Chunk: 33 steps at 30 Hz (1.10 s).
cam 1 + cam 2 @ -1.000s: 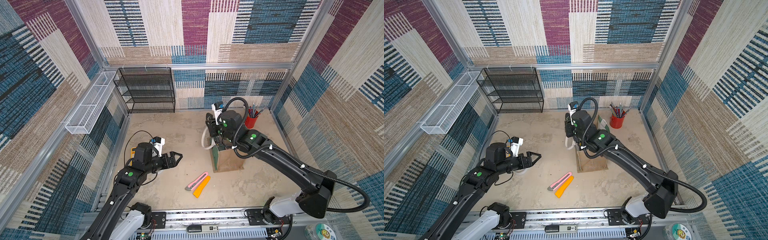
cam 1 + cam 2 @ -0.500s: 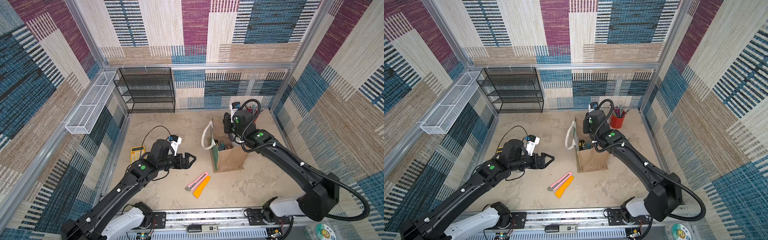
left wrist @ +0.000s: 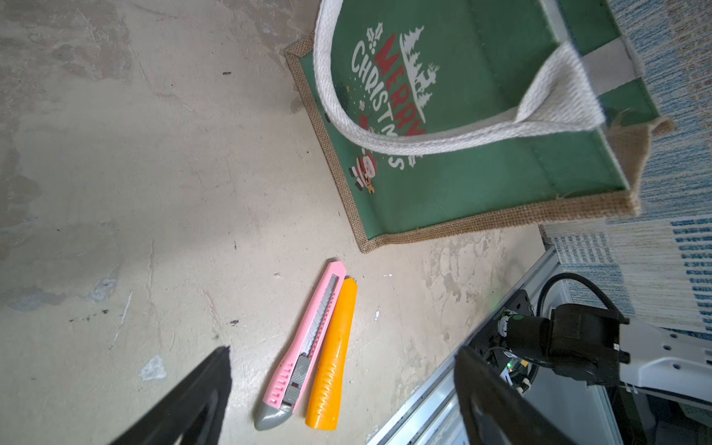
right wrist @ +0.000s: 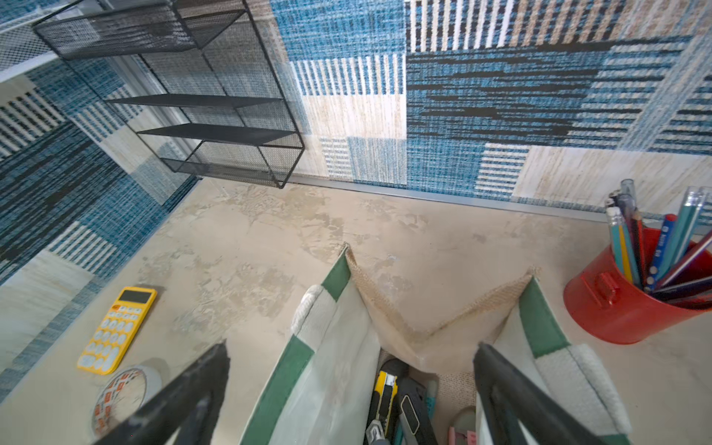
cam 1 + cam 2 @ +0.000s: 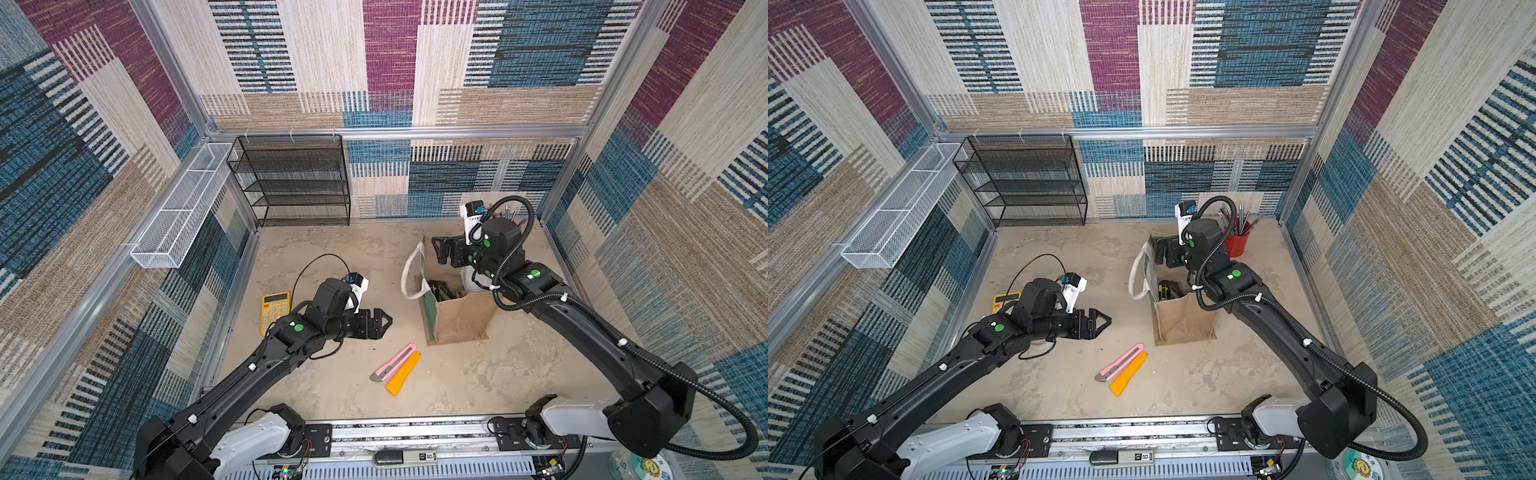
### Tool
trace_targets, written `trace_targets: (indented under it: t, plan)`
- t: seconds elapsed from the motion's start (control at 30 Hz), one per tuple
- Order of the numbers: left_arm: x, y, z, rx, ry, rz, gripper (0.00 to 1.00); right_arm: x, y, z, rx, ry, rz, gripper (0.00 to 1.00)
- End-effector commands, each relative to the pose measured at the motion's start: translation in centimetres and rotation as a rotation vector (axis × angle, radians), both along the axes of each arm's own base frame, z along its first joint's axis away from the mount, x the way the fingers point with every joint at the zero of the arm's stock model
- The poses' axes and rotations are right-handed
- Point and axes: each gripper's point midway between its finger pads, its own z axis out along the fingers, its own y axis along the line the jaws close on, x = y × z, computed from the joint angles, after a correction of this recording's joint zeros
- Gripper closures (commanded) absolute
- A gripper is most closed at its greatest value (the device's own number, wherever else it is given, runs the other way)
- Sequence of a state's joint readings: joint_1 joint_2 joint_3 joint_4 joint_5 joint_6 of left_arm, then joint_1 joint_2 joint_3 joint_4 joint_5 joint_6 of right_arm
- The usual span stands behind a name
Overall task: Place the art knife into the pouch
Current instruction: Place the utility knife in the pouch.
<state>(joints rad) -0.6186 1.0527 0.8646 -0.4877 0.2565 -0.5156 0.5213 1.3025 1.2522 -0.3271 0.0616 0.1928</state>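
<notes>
Right gripper [image 4: 350,385]: jaws spread wide, empty, arm reaching over the mouth of the single pouch [image 5: 457,320]. Inside the pouch, at least two knives, one yellow art knife [image 4: 383,400] and one dark. Left gripper [image 5: 384,323]: jaws spread, empty, arm stretched low towards the pouch. On the surface [image 5: 478,374] below it, two cutters side by side: pink cutter [image 3: 304,343], orange cutter [image 3: 331,354]. One yellow calculator [image 5: 274,309], one tape roll [image 4: 123,393], one red pencil cup [image 5: 1237,241].

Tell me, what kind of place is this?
Probably a robot practice booth: two robot arms on a rail, patterned fabric walls all around, and desk things like a yellow calculator and a red pencil cup.
</notes>
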Motion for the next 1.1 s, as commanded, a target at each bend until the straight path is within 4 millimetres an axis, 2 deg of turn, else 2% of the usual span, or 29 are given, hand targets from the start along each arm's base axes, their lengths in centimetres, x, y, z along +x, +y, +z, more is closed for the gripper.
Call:
trace_targets:
  t: [0.0, 0.2, 0.4, 0.73, 0.9, 1.07]
  plan:
    - [0.2, 0.2, -0.4, 0.034, -0.022, -0.01, 0.11, -0.9, 1.0, 1.6, 0.058, -0.033, 0.071, 0.0]
    - [0.1, -0.3, -1.2, 0.056, -0.01, -0.039, 0.19, -3.5, 0.5, 2.2, 0.123, -0.042, 0.104, 0.0]
    - [-0.4, -0.7, -1.8, 0.073, -0.005, -0.057, 0.24, -5.2, -0.6, 1.5, 0.147, -0.058, 0.094, 0.0]
    - [-2.1, -1.2, -3.8, 0.112, 0.019, -0.118, 0.35, -8.2, -0.7, -0.4, 0.201, -0.067, 0.168, 0.0]
    - [-3.4, -1.5, -5.3, 0.13, 0.056, -0.148, 0.39, -9.0, -1.4, -1.6, 0.222, -0.067, 0.149, 0.0]
    - [-4.4, -1.5, -6.8, 0.159, 0.086, -0.155, 0.42, -9.3, -1.6, -1.2, 0.247, -0.084, 0.149, 0.0]
